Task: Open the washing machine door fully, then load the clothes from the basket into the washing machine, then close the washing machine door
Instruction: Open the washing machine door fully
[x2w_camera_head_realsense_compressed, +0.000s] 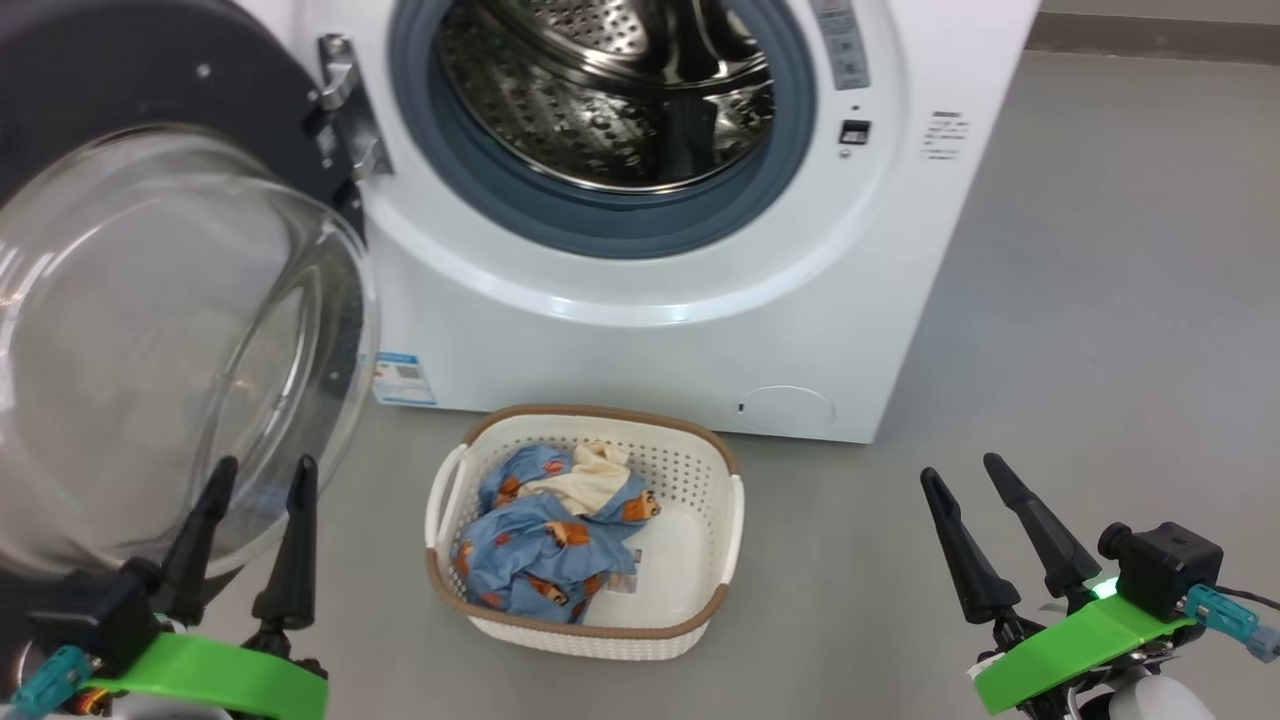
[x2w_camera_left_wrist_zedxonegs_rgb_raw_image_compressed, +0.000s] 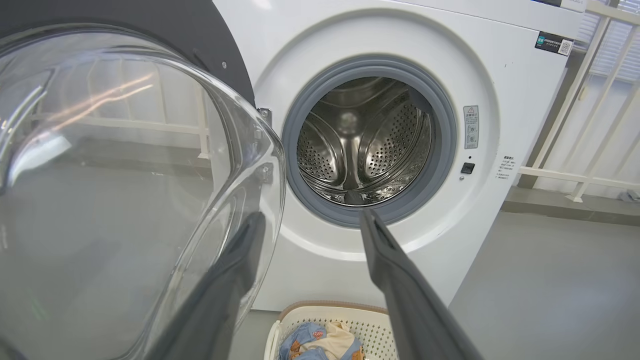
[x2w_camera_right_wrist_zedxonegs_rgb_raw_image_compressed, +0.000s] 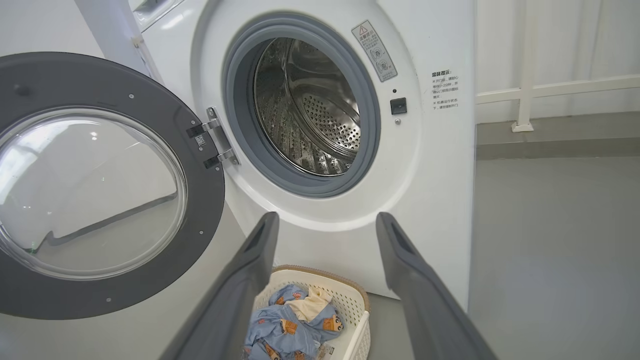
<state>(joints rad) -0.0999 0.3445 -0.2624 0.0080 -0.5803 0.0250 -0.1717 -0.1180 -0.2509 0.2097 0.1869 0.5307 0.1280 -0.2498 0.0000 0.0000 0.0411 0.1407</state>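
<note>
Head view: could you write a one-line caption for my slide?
Washing machine door open, clothes in the basket, left gripper and right gripper open and empty.

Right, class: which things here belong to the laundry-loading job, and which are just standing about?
Job: big white front-loading washing machine; round black-rimmed glass door; cream perforated plastic basket; light blue bear-print fabric clothes.
Standing about: white railing; grey floor.

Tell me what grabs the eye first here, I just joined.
The washing machine door stands swung open at the left, its clear glass bowl bulging toward the camera, beside the steel drum. On the grey floor before the washing machine, the basket holds the blue bear-print clothes.
</note>
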